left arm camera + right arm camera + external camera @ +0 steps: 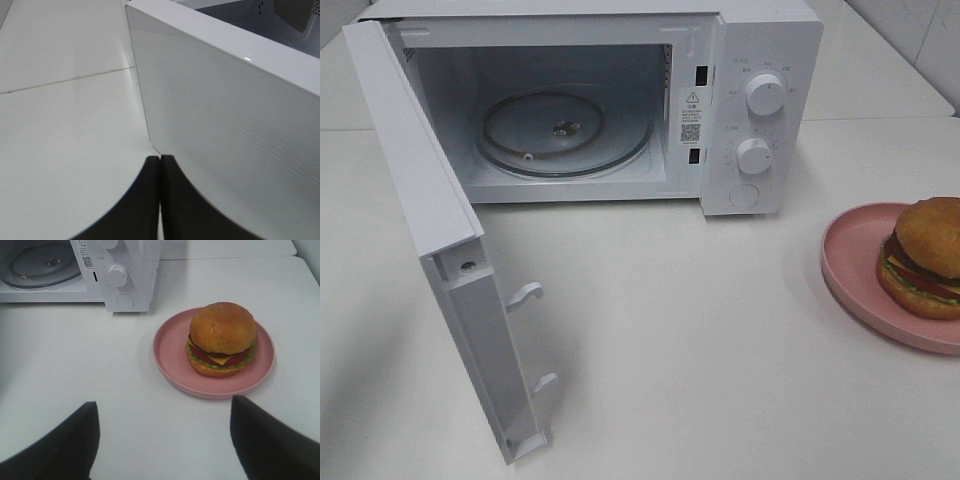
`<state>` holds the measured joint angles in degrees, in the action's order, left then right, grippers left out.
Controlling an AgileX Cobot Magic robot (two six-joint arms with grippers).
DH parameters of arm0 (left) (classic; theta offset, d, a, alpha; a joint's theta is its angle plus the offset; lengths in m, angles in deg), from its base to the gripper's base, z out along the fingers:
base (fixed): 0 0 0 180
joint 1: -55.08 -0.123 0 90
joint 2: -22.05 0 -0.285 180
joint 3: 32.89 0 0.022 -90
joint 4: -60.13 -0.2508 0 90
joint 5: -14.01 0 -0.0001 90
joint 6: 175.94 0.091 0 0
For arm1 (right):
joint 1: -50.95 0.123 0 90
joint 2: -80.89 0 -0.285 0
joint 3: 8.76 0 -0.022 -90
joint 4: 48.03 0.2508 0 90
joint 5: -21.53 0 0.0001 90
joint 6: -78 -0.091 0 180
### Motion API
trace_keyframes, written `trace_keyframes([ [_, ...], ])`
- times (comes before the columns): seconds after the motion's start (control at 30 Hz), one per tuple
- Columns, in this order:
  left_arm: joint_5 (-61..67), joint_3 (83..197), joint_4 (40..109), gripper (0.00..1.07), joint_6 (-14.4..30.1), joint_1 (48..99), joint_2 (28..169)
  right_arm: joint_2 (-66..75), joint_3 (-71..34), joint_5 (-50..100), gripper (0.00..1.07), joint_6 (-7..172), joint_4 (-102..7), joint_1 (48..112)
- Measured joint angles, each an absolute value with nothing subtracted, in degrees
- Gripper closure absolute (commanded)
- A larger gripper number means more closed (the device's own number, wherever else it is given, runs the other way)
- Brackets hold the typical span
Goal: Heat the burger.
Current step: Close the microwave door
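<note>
The round golden-brown burger [221,339], layered with dark patty, yellow cheese, red tomato and green lettuce, is sitting on a round pink plate [172,347], which is resting on the white counter [700,330] to the right of the white microwave oven [760,60]. The oven's white door [440,240] is standing swung wide, showing the round glass turntable [565,135] lying inside with nothing on it. The right tool [165,440] is hovering near the plate with its dark fingers [265,440] spread wide, gripping nothing. The left tool [160,200] is sitting just beside the door's outer face, its dark fingers [135,205] pressed together.
</note>
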<state>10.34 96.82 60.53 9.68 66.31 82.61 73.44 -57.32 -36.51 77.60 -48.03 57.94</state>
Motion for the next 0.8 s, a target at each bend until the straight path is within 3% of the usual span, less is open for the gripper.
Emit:
trace_keyframes([
  [0.27,22.5,96.8,60.5,1.06,9.7,66.3,95.9,73.4,-57.3,-36.5,0.38,77.7,-48.0,57.9],
  [0.8,35.0,105.9,57.0,1.06,9.8,76.6,118.9,73.4,-57.3,-36.5,0.38,78.0,-48.0,57.9],
])
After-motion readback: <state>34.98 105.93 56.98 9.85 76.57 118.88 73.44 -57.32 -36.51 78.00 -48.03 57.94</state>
